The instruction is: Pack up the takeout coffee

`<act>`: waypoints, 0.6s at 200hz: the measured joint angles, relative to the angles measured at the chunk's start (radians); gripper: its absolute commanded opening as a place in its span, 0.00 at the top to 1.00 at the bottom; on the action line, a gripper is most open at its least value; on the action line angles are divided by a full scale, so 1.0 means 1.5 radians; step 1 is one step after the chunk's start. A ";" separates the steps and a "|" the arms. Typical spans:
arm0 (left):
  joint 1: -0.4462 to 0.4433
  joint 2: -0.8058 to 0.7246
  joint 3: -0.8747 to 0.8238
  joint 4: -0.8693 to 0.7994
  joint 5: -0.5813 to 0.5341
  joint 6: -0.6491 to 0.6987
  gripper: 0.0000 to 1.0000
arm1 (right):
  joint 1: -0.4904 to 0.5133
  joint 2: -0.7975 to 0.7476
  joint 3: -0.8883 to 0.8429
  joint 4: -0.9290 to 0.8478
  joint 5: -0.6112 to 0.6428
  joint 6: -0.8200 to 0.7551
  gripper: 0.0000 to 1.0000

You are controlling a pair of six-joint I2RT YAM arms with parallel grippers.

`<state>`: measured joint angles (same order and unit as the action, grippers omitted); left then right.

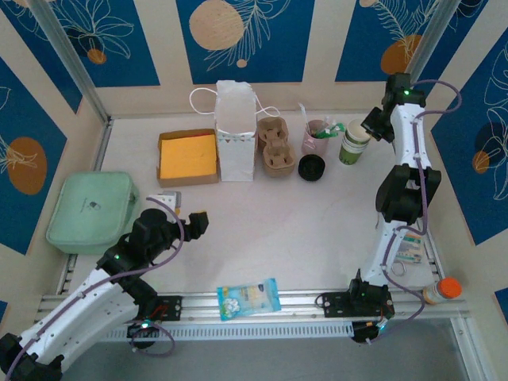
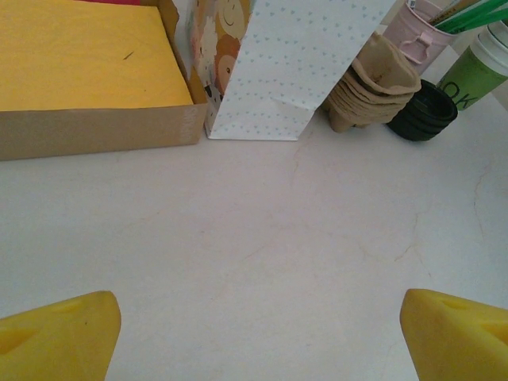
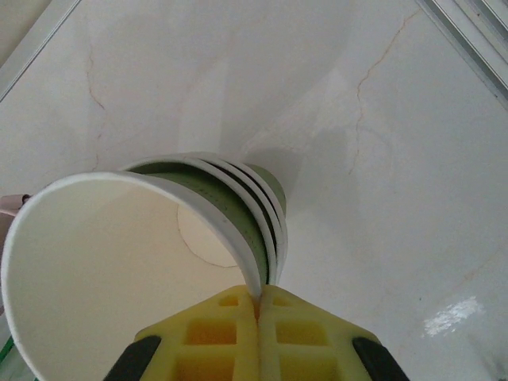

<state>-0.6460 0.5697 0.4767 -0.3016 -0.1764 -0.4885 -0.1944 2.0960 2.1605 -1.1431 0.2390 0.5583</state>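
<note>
A mint-green zipped case (image 1: 89, 211) is seen at the left of the white tabletop (image 1: 302, 230). Along the far edge, an open cardboard box (image 1: 188, 156) of yellow sheets is set just beside an upright white paper bag (image 1: 236, 131). Further right, a pink cup (image 1: 315, 139) is stuffed with stirrers and packets, and a round black lid (image 1: 312, 167) is laid just before it. A blue-and-white packet (image 1: 248, 298) is laid on the near rail, and an orange-capped bottle (image 1: 441, 291) at the near right.

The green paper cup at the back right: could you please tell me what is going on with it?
The right gripper is shut on the rim of the green paper cup, which sits nested in others beside the pink cup. The brown cup carrier next to the white bag holds no cup yet. The left gripper hangs open over bare table.
</note>
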 measured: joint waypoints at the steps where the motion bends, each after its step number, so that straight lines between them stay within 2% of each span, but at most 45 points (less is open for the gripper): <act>1: 0.000 0.001 0.001 0.000 0.000 0.000 0.09 | 0.000 0.000 0.000 0.000 0.000 0.000 0.96; 120: 0.000 0.020 0.017 0.001 0.005 0.012 0.10 | -0.001 -0.095 0.132 -0.057 -0.005 -0.004 0.98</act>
<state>-0.6460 0.5995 0.5022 -0.3004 -0.1692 -0.4698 -0.1963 1.9530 2.3585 -1.2282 0.2314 0.5529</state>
